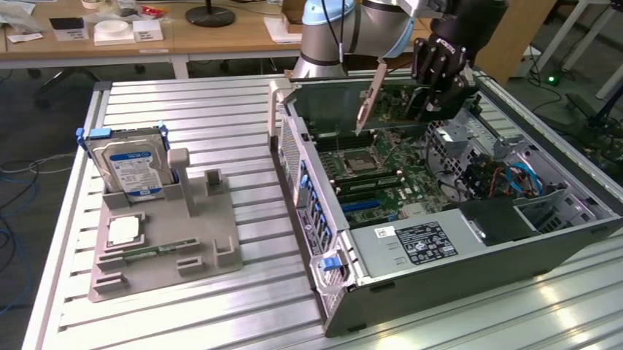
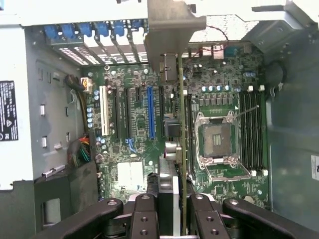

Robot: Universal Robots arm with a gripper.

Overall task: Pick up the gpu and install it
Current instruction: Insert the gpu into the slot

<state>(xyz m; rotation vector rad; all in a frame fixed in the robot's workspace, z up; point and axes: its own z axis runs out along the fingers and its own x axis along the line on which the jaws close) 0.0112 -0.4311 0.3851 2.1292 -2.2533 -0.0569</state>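
My gripper (image 1: 435, 108) hangs over the open computer case (image 1: 309, 219) and is shut on the gpu (image 1: 395, 102). The card stands on edge in the air, with its silvery end bracket (image 1: 369, 98) pointing down toward the motherboard (image 1: 375, 191). In the wrist view the gpu (image 2: 181, 149) shows edge-on between my two fingers (image 2: 148, 211), and its bracket (image 2: 174, 25) is at the far end. My gripper (image 2: 172, 206) holds it above the board, between the blue slot (image 2: 151, 113) and the processor socket (image 2: 219, 142), apart from both.
A grey holder (image 1: 190, 240) on the slatted table at the exterior view's left carries a blue-labelled hard drive (image 1: 131, 164) and a small memory stick (image 1: 148, 251). Inside the case are the power supply (image 1: 419, 240), drive bays and cables (image 1: 506, 179). Desks stand behind.
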